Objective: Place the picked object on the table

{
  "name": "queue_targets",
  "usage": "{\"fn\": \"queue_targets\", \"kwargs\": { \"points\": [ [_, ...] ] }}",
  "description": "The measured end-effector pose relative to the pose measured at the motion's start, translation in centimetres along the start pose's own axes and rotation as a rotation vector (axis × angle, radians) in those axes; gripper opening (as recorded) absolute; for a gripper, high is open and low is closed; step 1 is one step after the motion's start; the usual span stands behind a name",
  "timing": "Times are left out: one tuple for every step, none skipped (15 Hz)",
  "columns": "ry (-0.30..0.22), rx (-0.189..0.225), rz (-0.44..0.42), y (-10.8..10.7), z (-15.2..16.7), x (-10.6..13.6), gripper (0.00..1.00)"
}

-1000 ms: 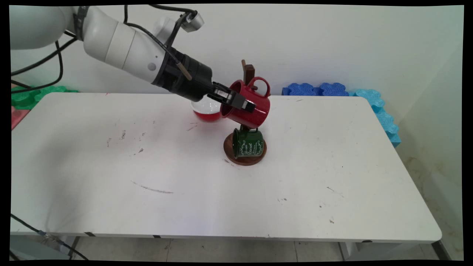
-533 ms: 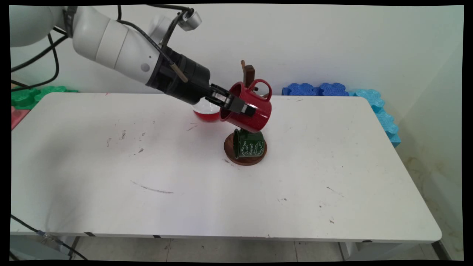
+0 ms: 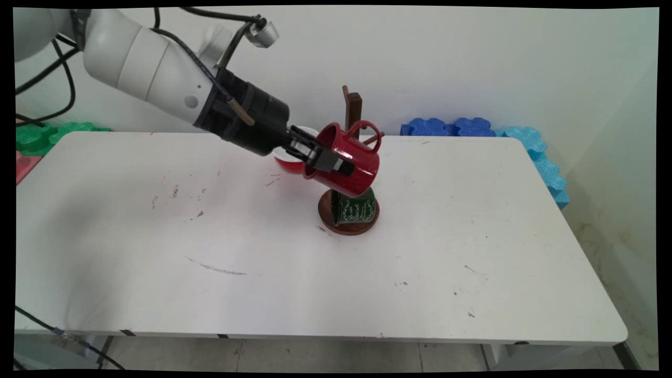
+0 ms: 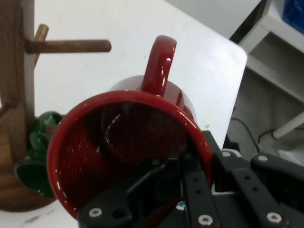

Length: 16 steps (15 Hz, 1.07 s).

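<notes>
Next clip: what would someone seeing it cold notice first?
A glossy red mug held tilted in mid-air, the black claw clamped on its rim, one finger inside and one outside. Right beside it stands a wooden mug tree near the table's middle, its bare peg close to the mug's handle. Low on the tree hangs a green mug, above the round base.

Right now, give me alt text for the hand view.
The end effector grips a red mug by its rim, handle up. A wooden mug tree with a bare peg stands left, a green mug low on it.
</notes>
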Motion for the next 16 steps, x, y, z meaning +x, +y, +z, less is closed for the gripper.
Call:
{"fn": "queue_targets", "kwargs": {
  "points": [
    [-0.009,0.005,0.013,0.0,-0.3,-0.2,0.00],
    [-0.018,0.012,0.026,0.0,-0.6,-0.3,0.00],
    [-0.027,0.019,0.037,-0.1,-0.8,-0.4,0.00],
    [-0.033,0.025,0.045,-0.1,-1.1,-0.5,0.00],
    [-0.043,0.034,0.057,-0.2,-1.4,-0.6,0.00],
    [-0.052,0.043,0.067,-0.3,-1.8,-0.8,0.00],
    [-0.058,0.049,0.073,-0.4,-2.0,-0.9,0.00],
    [-0.069,0.058,0.082,-0.5,-2.3,-1.1,0.00],
    [-0.076,0.065,0.089,-0.6,-2.6,-1.2,0.00],
    [-0.087,0.076,0.097,-0.8,-3.0,-1.4,0.00],
    [-0.101,0.089,0.108,-1.0,-3.4,-1.6,0.00],
    [-0.114,0.102,0.118,-1.2,-3.9,-1.8,0.00],
    [-0.127,0.114,0.127,-1.5,-4.2,-2.0,0.00],
    [-0.135,0.122,0.133,-1.6,-4.4,-2.1,0.00],
    [-0.147,0.135,0.143,-1.9,-4.8,-2.3,0.00],
    [-0.156,0.143,0.149,-2.1,-5.0,-2.4,0.00]
  ]
}}
